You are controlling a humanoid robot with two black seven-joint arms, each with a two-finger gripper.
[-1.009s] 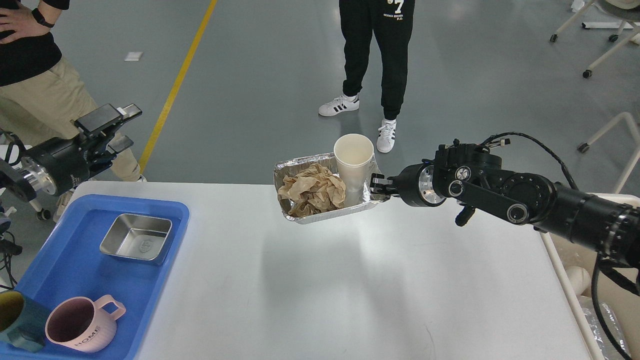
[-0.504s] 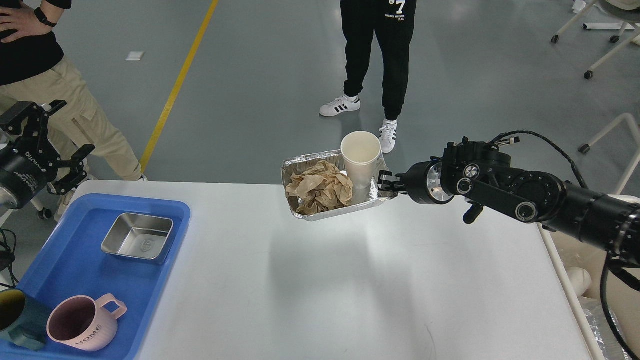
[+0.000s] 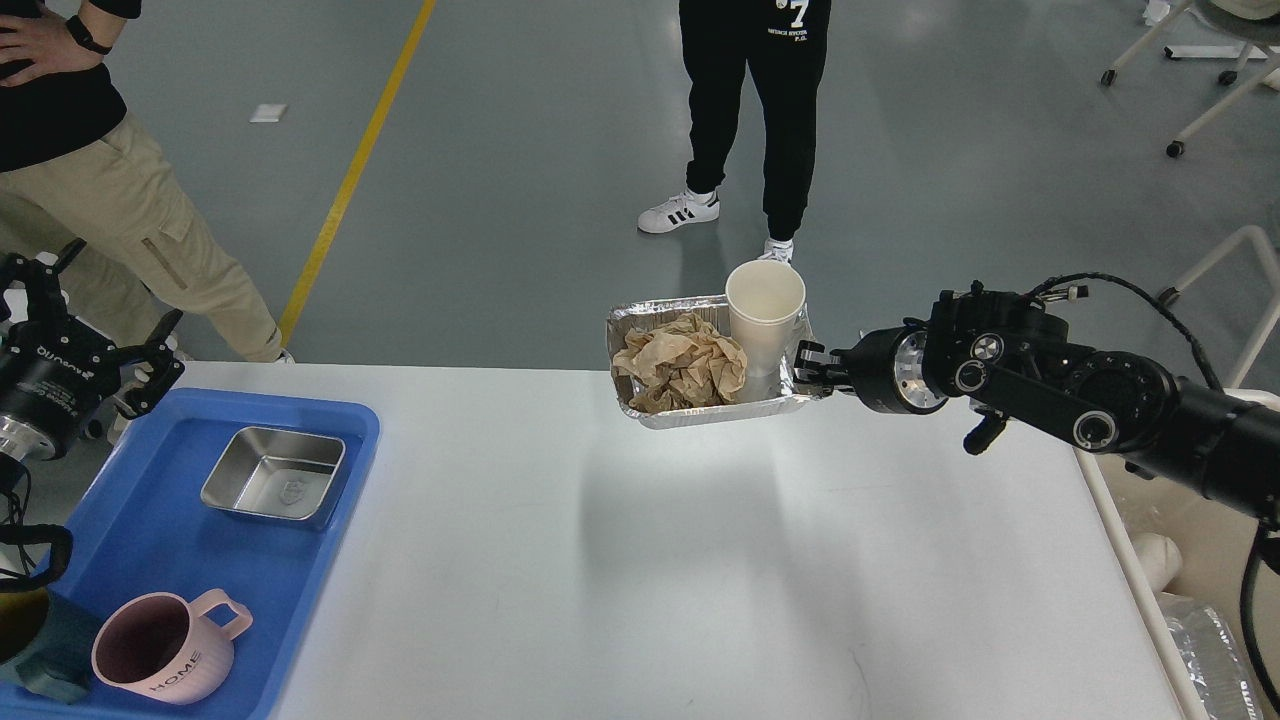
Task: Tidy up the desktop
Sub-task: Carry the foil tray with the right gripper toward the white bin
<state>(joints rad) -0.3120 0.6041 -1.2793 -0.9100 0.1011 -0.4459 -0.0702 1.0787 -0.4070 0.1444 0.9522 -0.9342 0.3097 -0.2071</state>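
The white desktop (image 3: pixel 640 580) fills the lower view. My right gripper (image 3: pixel 808 366) is shut on the right rim of a foil tray (image 3: pixel 700 412) and holds it in the air above the desktop's far edge. The foil tray carries crumpled brown paper (image 3: pixel 682 362) and an upright white paper cup (image 3: pixel 764 312). My left gripper (image 3: pixel 95 300) is open and empty at the far left, above the far end of the blue tray (image 3: pixel 150 540).
The blue tray holds a steel dish (image 3: pixel 273 487), a pink mug (image 3: pixel 160 660) and a dark teal cup (image 3: pixel 30 640). A cream bin (image 3: pixel 1190 600) stands past the desktop's right edge. Two people stand on the floor beyond.
My right gripper has carried the foil tray with the paper and cup to the right. My left arm has pulled back to the left and lower, turning its gripper.
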